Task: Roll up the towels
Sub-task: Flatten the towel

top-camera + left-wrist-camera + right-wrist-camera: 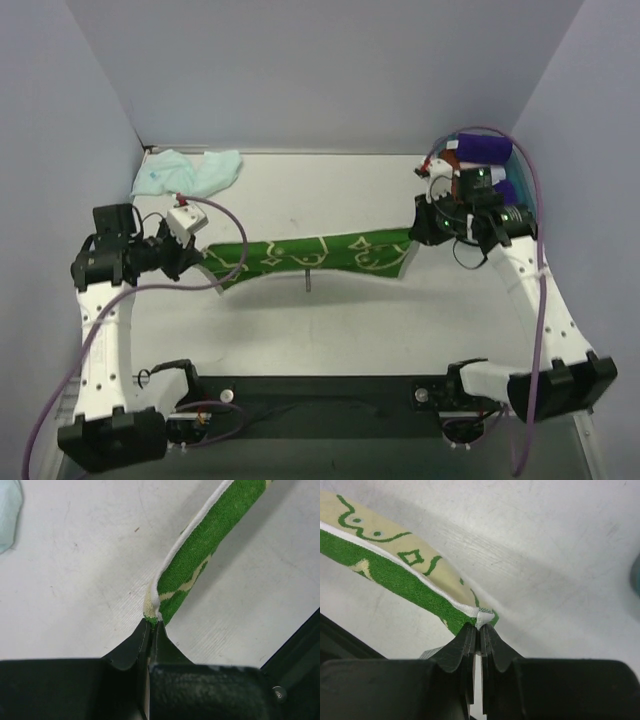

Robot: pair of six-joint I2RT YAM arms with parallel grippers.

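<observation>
Pressed shut, the left gripper (152,624) and the right gripper (480,626) pinch opposite ends of the pale yellow towel with green squiggles (310,255), stretched between them over the white table (330,330). The top view shows the crumpled mint-aqua towel (185,172) beyond the patterned towel's left end and a purple cloth roll (487,150) beyond its right end.
</observation>
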